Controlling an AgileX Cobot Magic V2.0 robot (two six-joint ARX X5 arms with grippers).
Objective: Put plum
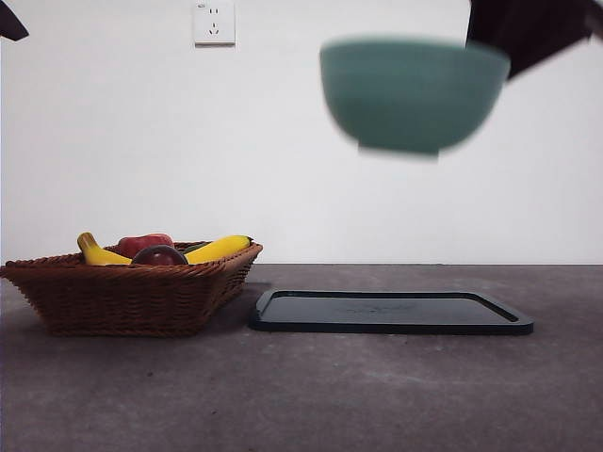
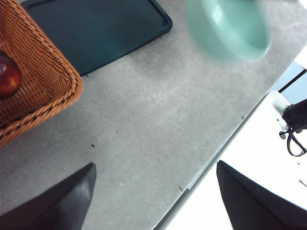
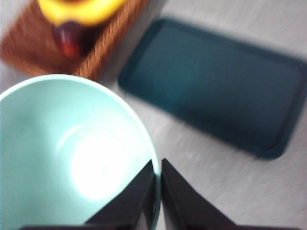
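The plum [image 1: 158, 255] is small, dark maroon and glossy. It lies in the wicker basket [image 1: 132, 297] beside the bananas [image 1: 219, 249] and a red fruit [image 1: 143, 243]. It also shows in the right wrist view [image 3: 69, 38]. My right gripper [image 3: 157, 165] is shut on the rim of a pale green bowl [image 3: 72, 153]. It holds the bowl [image 1: 412, 92] high in the air above the dark tray [image 1: 391, 311]. My left gripper [image 2: 154, 164] is open and empty over the table's edge, apart from the basket [image 2: 43, 81].
The flat dark tray [image 3: 216, 81] lies on the grey table to the right of the basket. A wall socket [image 1: 214, 23] is on the white wall behind. The waiting arm shows as a black tip [image 1: 11, 21] at the top left corner.
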